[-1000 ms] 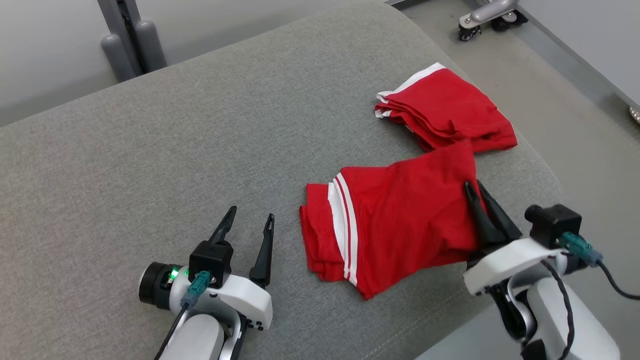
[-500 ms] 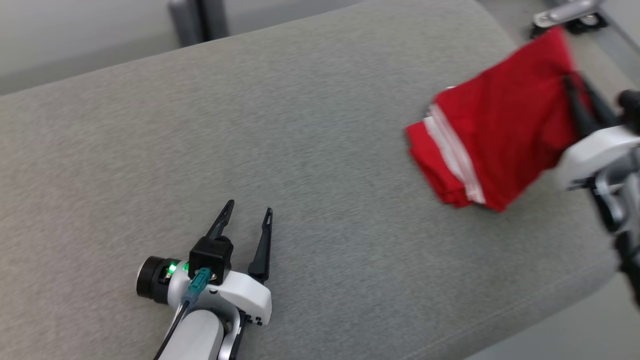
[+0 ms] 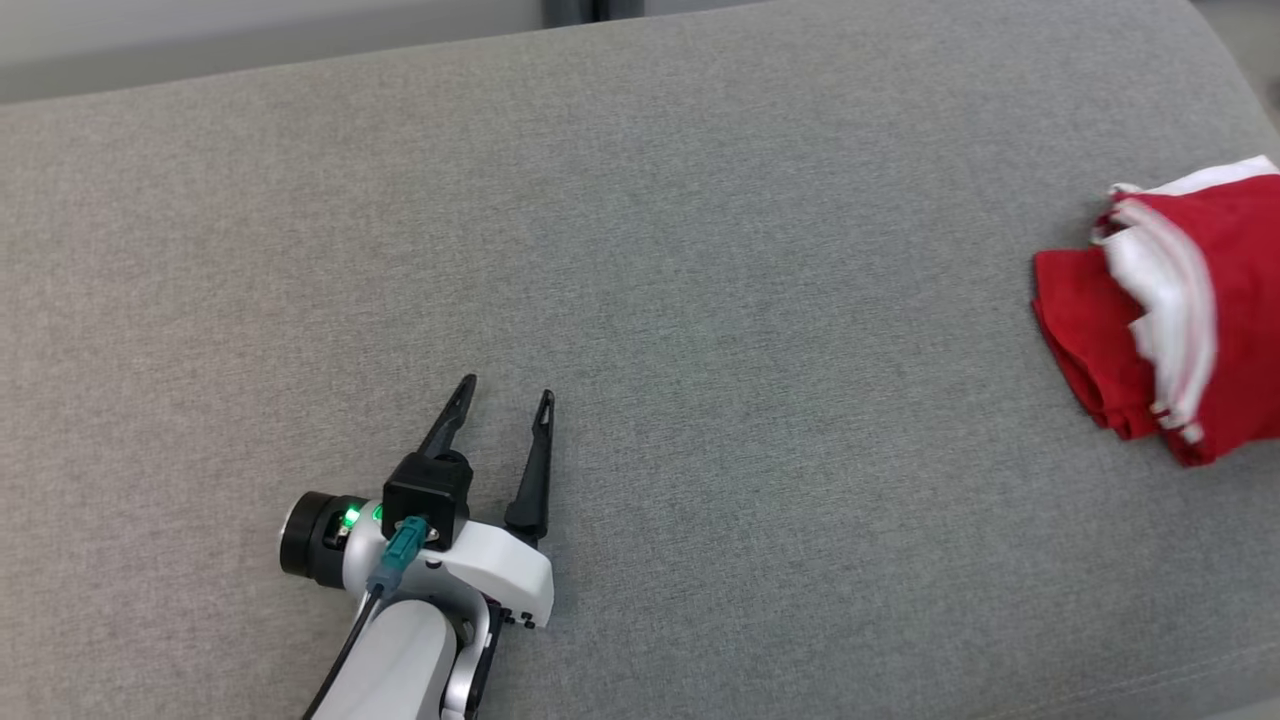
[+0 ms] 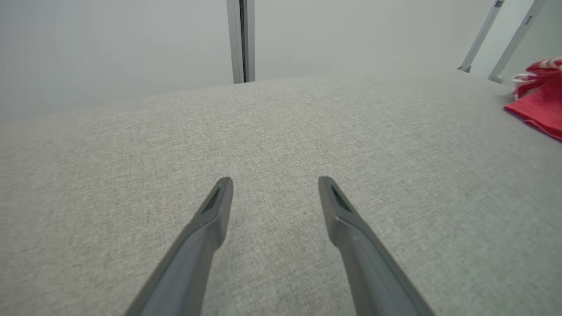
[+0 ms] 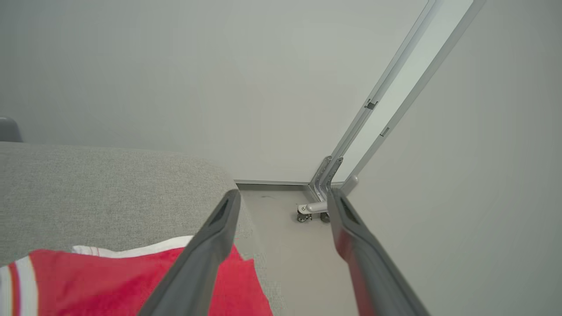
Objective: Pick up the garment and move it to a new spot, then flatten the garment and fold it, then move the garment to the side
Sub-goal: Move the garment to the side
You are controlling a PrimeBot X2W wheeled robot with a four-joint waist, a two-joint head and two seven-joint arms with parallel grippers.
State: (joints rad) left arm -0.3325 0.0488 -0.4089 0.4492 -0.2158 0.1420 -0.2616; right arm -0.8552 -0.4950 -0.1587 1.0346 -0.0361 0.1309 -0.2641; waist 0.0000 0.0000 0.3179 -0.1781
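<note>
Grey upholstered cushion (image 3: pixel 700 250) forms the work surface, with a pale wall behind it. The garment (image 3: pixel 1085 320), red with white stripes, lies folded in layers at the cushion's far right, cut off by the head view's edge. The right gripper (image 5: pixel 283 195) stands above it with fingers apart and nothing between them; whether one finger touches the cloth cannot be told. The left gripper (image 3: pixel 507 388) sits well apart from the garment, fingers spread and empty, low over bare fabric. Caution: the garment rests near the cushion's rounded corner, with floor (image 5: pixel 281 245) beyond. A finger catching a layer on withdrawal would likely drag the stack open or pull it over the edge.
</note>
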